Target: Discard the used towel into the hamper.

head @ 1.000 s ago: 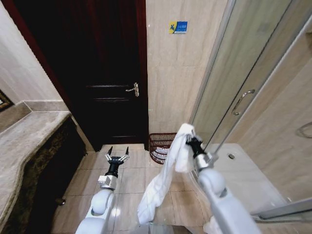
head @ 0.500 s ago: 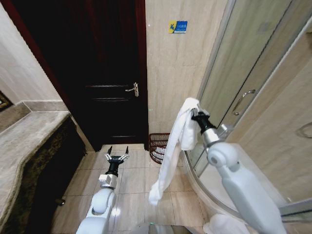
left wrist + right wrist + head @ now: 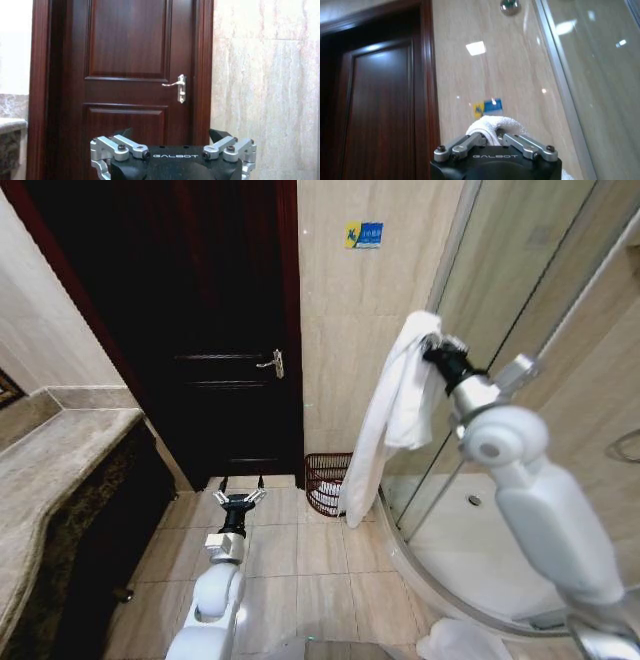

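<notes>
Right gripper [image 3: 432,350] sits in the upper right of the head view, raised high in front of the tiled wall [image 3: 350,360] and beside the glass shower door [image 3: 500,300]. Its jaws are pinched on the white towel [image 3: 395,415]. In the right wrist view the fingers [image 3: 470,142] close around a bunched fold of towel [image 3: 495,125]. The towel hangs down in a long drape. Its lower end sits in the frame just right of the hamper [image 3: 327,478], at the hamper's height.

The hamper stands on the tiled floor [image 3: 320,550] at lower centre of the head view, against the wall, between the dark wooden door [image 3: 210,330] and the shower enclosure. Something white shows inside it, low down.

Left gripper [image 3: 240,495] is low in the frame, lower left of centre, above the floor, pointing at the door. Its jaws are spread wide with nothing between them. The left wrist view shows both fingers [image 3: 122,146] apart, facing the door and its handle [image 3: 179,86].

Stone countertop [image 3: 50,470] runs along the left edge.
</notes>
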Robot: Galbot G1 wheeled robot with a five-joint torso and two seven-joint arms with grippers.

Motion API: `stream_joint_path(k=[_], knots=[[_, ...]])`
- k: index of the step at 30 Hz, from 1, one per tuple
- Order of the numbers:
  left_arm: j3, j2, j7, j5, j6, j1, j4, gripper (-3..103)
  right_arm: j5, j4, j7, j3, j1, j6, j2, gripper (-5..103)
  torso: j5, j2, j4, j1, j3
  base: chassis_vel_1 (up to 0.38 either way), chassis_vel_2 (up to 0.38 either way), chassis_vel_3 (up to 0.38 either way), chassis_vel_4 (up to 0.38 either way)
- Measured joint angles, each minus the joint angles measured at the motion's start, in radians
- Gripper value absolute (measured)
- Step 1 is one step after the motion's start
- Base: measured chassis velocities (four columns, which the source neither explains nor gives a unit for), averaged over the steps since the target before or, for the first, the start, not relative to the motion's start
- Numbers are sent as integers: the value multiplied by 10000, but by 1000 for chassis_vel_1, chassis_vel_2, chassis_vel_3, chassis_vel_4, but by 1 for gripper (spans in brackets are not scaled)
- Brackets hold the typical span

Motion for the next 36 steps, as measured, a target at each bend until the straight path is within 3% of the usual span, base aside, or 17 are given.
stream_joint_path(k=[6, 14, 22, 36], knots=[[-135, 78, -63, -137, -10, 402, -259, 100, 128, -686, -690, -107, 1175, -294, -83, 7, 4, 0, -2, 0, 0, 0, 0, 0, 0], [-237, 134, -79, -245, -47, 789, -545, 100, 378, -1389, -1043, -572, 2624, -468, -147, 7, -2, 2, -3, -1, -1, 0, 0, 0, 0], [-412, 288, -78, -356, -48, 982, -759, 100, 232, -1372, -802, -988, 2842, -465, 268, 7, -2, 2, -1, -2, -1, 0, 0, 0, 0], [-602, 462, -44, -441, -35, 1280, -994, 100, 213, -1226, -859, -917, 2910, -431, 259, 7, 1, 2, -2, 0, -1, -65, 72, 70, -66]])
